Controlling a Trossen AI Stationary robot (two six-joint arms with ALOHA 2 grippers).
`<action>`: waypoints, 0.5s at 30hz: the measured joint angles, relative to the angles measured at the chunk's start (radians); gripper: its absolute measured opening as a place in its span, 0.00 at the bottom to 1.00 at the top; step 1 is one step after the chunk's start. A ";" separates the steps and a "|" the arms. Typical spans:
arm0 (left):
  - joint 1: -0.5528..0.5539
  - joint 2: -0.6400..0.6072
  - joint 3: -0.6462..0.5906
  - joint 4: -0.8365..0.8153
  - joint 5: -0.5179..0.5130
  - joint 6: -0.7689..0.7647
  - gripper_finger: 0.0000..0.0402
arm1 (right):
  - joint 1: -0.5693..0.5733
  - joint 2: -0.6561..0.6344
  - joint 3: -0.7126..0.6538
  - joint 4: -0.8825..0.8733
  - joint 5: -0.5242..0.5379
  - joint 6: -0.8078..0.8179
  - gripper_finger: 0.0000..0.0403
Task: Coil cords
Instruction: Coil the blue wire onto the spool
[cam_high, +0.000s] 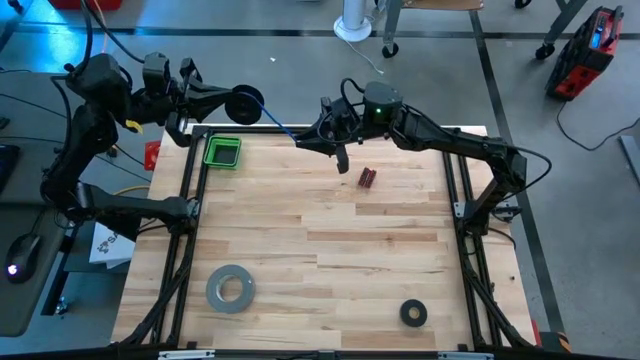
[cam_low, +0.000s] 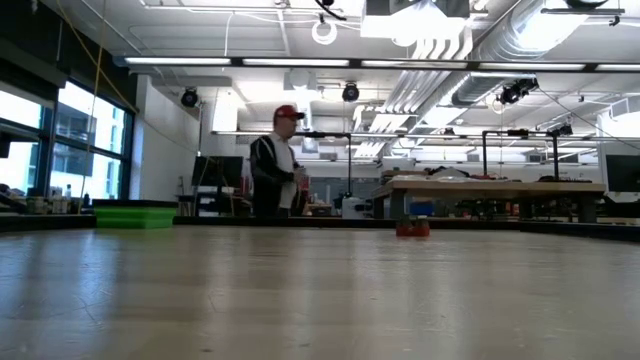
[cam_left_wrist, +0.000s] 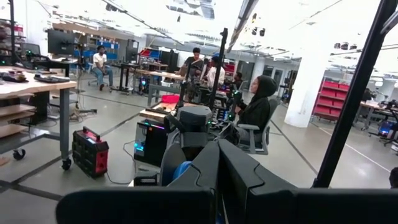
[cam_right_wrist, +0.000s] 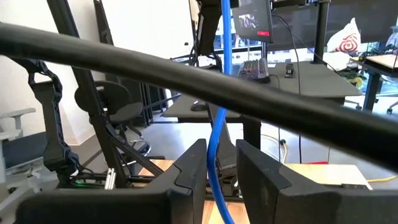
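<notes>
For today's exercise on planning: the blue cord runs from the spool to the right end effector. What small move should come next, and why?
Probably wind on: the left end effector, shut, holds the black spool above the table's far edge; the blue cord stretches straight to the right end effector, running between its fingers. Turning the spool would coil that span.

This is a large open lab or workshop. Exposed ducts (cam_low: 480, 75) and strip lights (cam_low: 210, 61) run overhead, long workbenches (cam_low: 490, 188) and monitors (cam_left_wrist: 62, 42) fill a concrete floor (cam_left_wrist: 118, 124), red parts shelving (cam_left_wrist: 333, 99) lines one wall, and people (cam_left_wrist: 256, 109) sit working, apparently at computers.
</notes>
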 joint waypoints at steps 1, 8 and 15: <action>0.000 0.000 0.000 0.000 0.000 0.000 0.00 | 0.000 0.000 0.000 -0.006 0.000 0.000 0.19; 0.000 0.000 0.000 0.000 -0.001 0.000 0.00 | 0.000 0.000 0.000 -0.024 0.000 -0.002 0.19; 0.000 0.000 0.000 0.000 -0.013 -0.001 0.00 | 0.001 0.000 0.000 -0.024 -0.003 -0.008 0.14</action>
